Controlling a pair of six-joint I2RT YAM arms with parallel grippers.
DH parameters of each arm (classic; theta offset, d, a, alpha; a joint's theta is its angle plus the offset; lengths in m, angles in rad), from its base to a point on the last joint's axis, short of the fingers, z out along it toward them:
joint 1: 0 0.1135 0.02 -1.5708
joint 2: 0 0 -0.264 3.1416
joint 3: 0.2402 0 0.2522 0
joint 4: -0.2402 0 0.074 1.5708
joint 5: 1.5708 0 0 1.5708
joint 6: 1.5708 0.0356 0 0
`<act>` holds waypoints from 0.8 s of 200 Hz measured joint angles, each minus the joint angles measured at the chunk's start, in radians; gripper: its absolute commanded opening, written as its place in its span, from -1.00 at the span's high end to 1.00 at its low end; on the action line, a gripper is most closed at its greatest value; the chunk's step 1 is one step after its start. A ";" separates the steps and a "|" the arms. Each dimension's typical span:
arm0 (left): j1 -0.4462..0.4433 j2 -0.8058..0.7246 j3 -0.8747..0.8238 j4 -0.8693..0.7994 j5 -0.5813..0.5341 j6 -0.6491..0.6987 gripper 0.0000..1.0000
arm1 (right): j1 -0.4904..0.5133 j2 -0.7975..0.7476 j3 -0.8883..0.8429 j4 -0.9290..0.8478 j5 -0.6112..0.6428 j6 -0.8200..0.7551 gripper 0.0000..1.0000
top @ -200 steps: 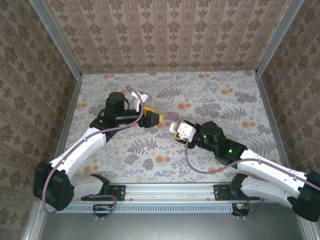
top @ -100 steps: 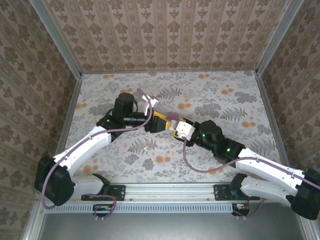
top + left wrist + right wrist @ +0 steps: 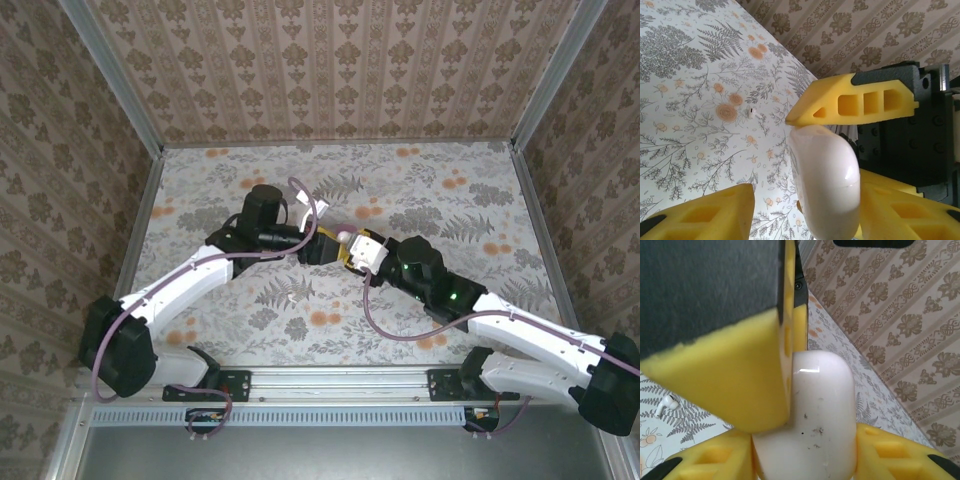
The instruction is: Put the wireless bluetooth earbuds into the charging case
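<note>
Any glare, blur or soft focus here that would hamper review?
Right wrist: small glare streak on the case; wall sharp. Left wrist: broad sheen on the case, table sharp. Top external: even light, no blur.

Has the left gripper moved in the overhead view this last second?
Yes. The left gripper went right, away from the table's left edge, up to the case in the right gripper.

There is 1 charging case, 1 white earbud, and 2 arms: left arm, right arm.
</note>
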 measured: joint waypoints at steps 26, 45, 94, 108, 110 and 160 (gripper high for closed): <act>0.000 0.003 0.000 -0.005 0.000 0.000 0.03 | 0.000 0.013 0.012 0.005 0.001 0.001 0.21; 0.000 0.006 0.002 -0.003 -0.002 -0.001 0.08 | 0.000 0.017 0.012 0.005 0.002 0.001 0.21; -0.001 0.008 0.002 0.006 -0.003 -0.005 0.17 | 0.000 0.022 0.012 0.006 0.004 0.001 0.20; -0.001 0.012 0.002 0.011 -0.003 -0.006 0.16 | 0.000 0.022 0.012 0.006 0.008 0.001 0.21; -0.001 0.012 0.002 0.012 -0.003 -0.007 0.16 | 0.000 0.022 0.012 0.006 0.008 0.001 0.20; -0.001 0.017 0.002 0.033 -0.003 -0.024 0.14 | 0.000 0.021 0.012 0.006 0.011 0.000 0.19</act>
